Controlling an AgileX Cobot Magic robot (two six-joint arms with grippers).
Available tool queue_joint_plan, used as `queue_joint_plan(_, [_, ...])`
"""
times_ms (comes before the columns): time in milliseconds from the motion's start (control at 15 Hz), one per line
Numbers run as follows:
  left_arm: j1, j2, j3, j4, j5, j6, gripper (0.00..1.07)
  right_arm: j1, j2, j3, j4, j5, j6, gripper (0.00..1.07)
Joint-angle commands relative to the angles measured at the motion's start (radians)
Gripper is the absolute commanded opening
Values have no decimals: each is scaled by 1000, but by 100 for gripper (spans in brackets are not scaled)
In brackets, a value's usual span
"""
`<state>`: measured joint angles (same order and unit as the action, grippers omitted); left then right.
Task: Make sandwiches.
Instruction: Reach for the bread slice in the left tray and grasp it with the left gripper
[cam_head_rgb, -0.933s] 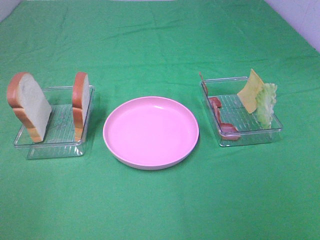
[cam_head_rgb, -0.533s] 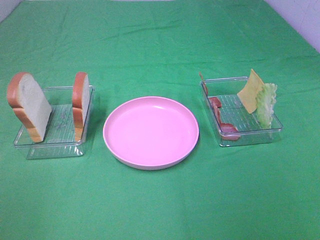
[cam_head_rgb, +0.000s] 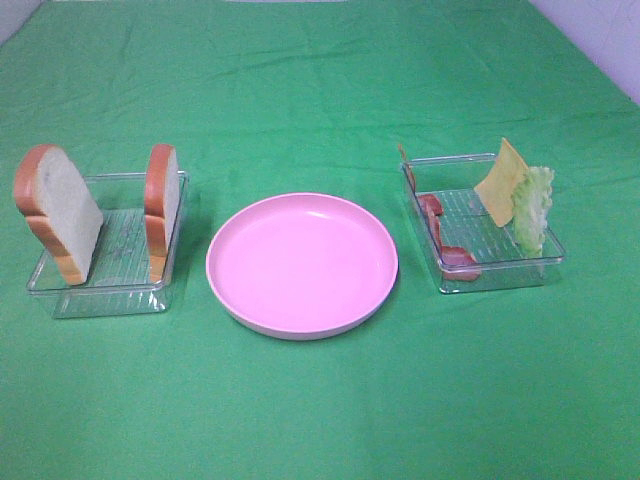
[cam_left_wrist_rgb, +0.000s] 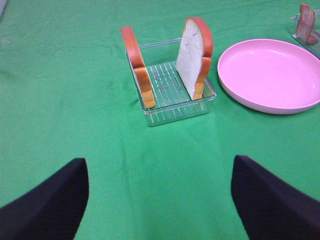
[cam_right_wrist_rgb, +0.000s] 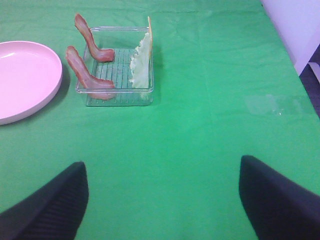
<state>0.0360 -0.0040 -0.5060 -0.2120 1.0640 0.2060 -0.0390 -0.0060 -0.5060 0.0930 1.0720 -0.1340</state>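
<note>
Green cloth (cam_head_rgb: 320, 80) covers the whole table. Three stations sit in a row across mid-frame of the high view.

Left of frame: clear bread tray (cam_head_rgb: 110, 300). Outer bread slice (cam_head_rgb: 60, 210) leans on the far-left wall, and inner bread slice (cam_head_rgb: 162, 205) stands upright on the wall nearest the plate. Both are on edge, presumably so jaws can pinch across the faces instead of scraping a flat slice off the floor.

Centre: pink plate (cam_head_rgb: 300, 328) with nothing on it. It's the build spot, set between the trays so either arm can reach it.

Right of frame: clear fillings tray (cam_head_rgb: 500, 277). Cheese (cam_head_rgb: 503, 183) is propped on a corner. Lettuce (cam_head_rgb: 535, 205) stands just beside it on the outer side; can't tell if they touch. Bacon strips (cam_head_rgb: 455, 258) lie along the plate-side wall with ends curled up. Same logic: edges presented for a pinch.

No sandwich yet; all parts are in the trays, so the task is at zero.

Left gripper (cam_left_wrist_rgb: 160, 167): fingers spread wide, only cloth between them, bread tray ahead and well apart. Right gripper (cam_right_wrist_rgb: 162, 162): same, wide and holding nothing, fillings tray ahead. Neither arm shows in the high view.

Likely first move: left arm takes a bread slice to the plate. Risk: the leaning slice may tip if one finger touches first.
</note>
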Motion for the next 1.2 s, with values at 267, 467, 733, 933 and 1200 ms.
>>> queue_joint_plan(267, [-1,-20,1,0,-8,4,75,-7,-7,3,-2,-10,-11,78])
queue_joint_plan(467, [-1,-20,1,-1,-8,4,75,-7,-7,3,-2,-10,-11,78])
queue_joint_plan(733, [-1,-20,1,-1,-13,4,75,-7,-7,3,-2,-10,-11,78])
queue_joint_plan(933, [-1,-14,-12,-3,-40,-36,75,-7,-7,3,-2,-10,-11,78])
queue_joint_plan(1200, [-1,195,-53,-10,-119,-190,75,-7,-7,3,-2,-10,-11,78])
